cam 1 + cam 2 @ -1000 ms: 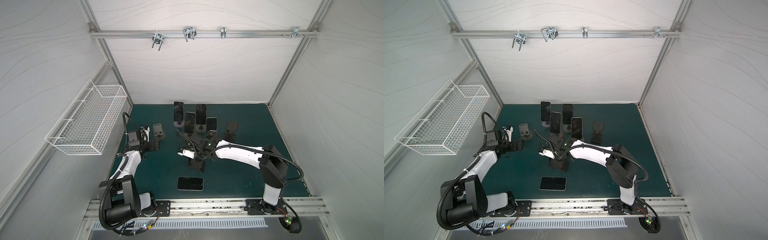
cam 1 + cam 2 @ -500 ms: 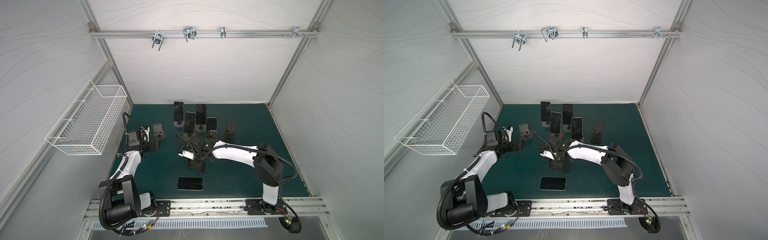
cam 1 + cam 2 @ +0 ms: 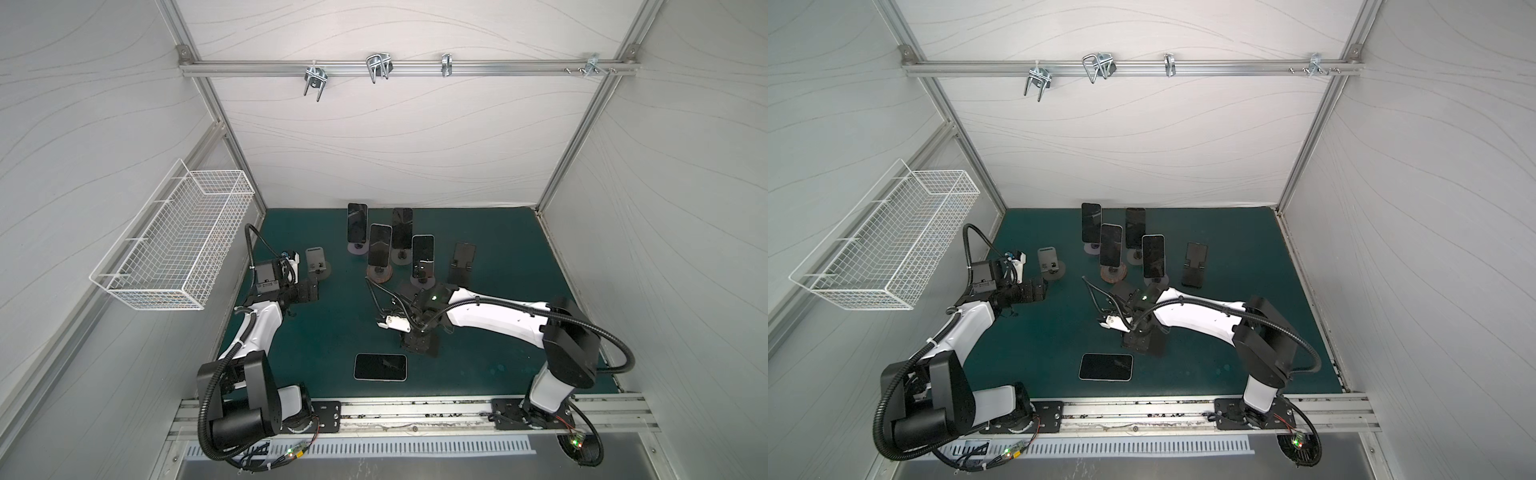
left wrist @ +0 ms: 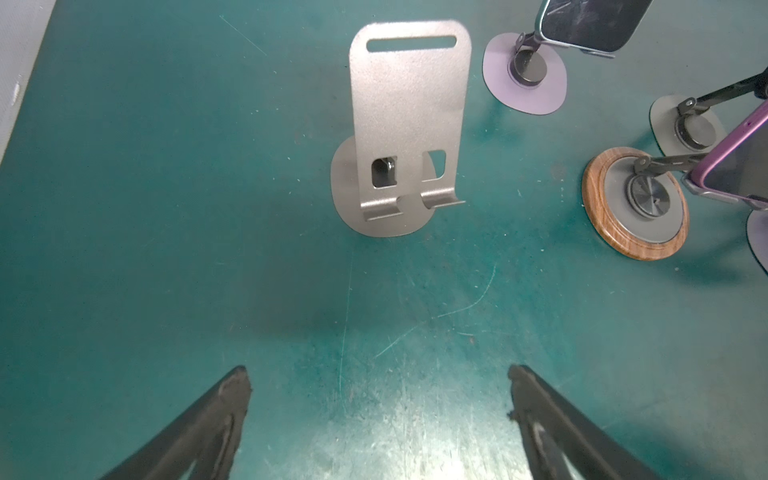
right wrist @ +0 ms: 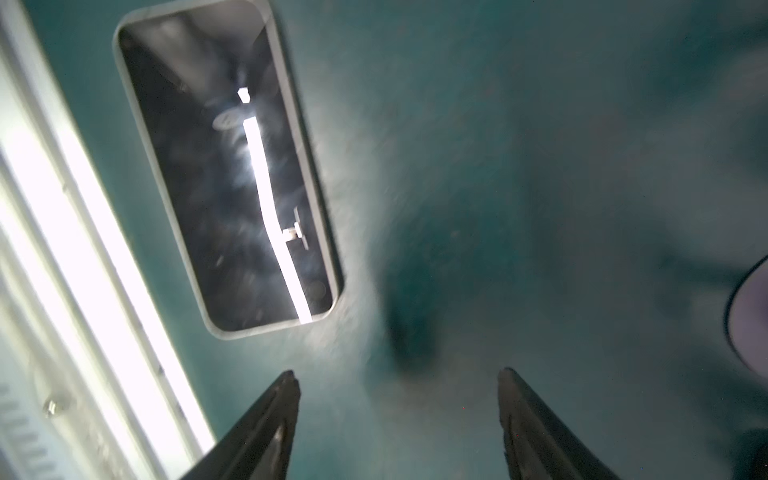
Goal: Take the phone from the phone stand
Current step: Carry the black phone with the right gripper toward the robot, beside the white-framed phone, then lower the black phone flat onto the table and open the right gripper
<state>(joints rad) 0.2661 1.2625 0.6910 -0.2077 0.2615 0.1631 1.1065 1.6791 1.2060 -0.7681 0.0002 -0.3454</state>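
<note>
Four phones sit propped at the back of the mat [image 3: 498, 332]. A fifth phone [image 3: 380, 367] lies flat near the front edge, off any stand. My right gripper [image 3: 417, 344] hangs over the mat just behind that flat one, jaws spread with nothing between them. My left gripper [image 4: 378, 374] is likewise released and empty, facing a bare grey stand [image 4: 405, 124].

I judge the next move is a reach for the flat phone, which is close to my right wrist. I want to come in from above and pinch its long edges.
</note>
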